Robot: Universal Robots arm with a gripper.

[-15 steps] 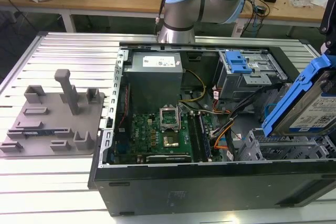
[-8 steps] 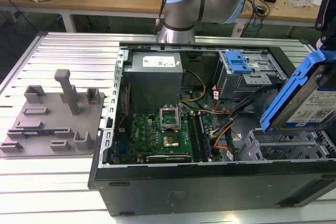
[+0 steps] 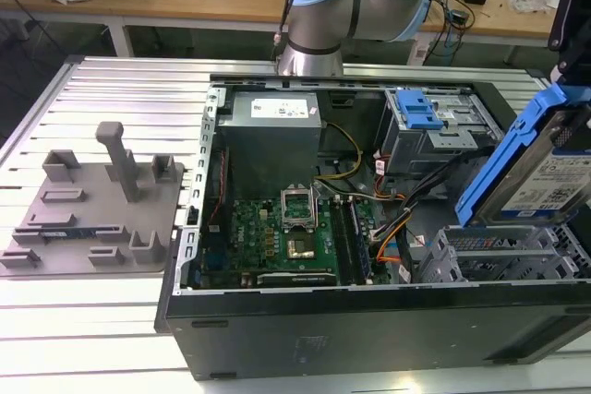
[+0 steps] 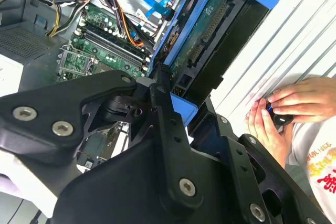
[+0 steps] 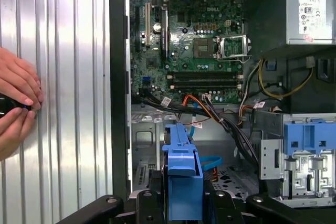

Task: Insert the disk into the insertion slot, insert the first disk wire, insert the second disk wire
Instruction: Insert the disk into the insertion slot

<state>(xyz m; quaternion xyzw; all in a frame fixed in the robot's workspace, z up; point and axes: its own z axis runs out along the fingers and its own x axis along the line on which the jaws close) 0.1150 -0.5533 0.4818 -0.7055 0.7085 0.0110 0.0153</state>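
A ribbed aluminium worktop (image 3: 83, 320) carries an open black computer case (image 3: 369, 343), with a grey fixture plate (image 3: 92, 219) just beside it toward the exterior view's left. A person's hands (image 5: 18, 85) hover over the ribs.

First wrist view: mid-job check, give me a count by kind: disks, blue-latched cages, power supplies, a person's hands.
disk: 1
blue-latched cage: 1
power supply: 1
hands: 2
Total: 5
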